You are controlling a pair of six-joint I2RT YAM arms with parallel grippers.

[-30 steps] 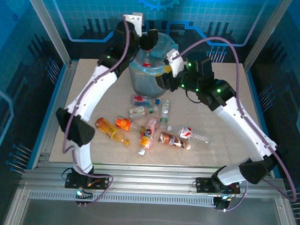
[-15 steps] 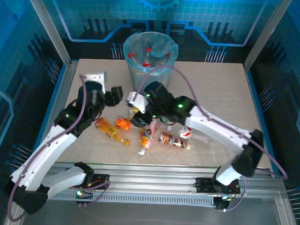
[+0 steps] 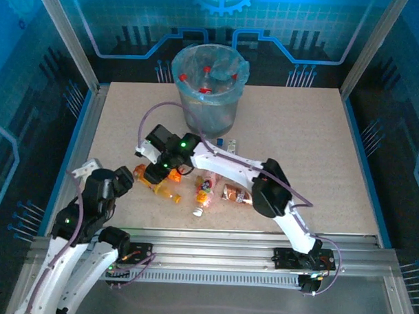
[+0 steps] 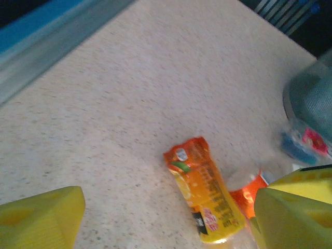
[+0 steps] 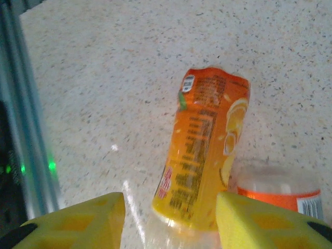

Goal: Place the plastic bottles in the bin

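Several plastic bottles lie in a loose group on the table. An orange bottle (image 3: 160, 185) with a yellow-orange label lies at the left of the group. My right gripper (image 3: 154, 173) hangs open over it, and its yellow fingers straddle the orange bottle (image 5: 207, 166), with a gap at the left finger. My left gripper (image 3: 125, 179) is pulled back near the table's left front and stands wide open and empty, facing the same orange bottle (image 4: 205, 192). The bin (image 3: 208, 95) stands at the back centre and holds red-capped bottles (image 3: 205, 71).
A short orange-banded bottle (image 5: 277, 189) lies against the orange one. A pink-labelled bottle (image 3: 205, 191) and a brown one (image 3: 236, 194) lie further right, under my right arm. Small bottles (image 3: 230, 144) lie near the bin's foot. A metal rail (image 3: 86, 139) borders the table's left side.
Both arms left the bin. The left arm pulled back to the near left and its jaws opened wider. The right arm swung down and left over the orange bottle.
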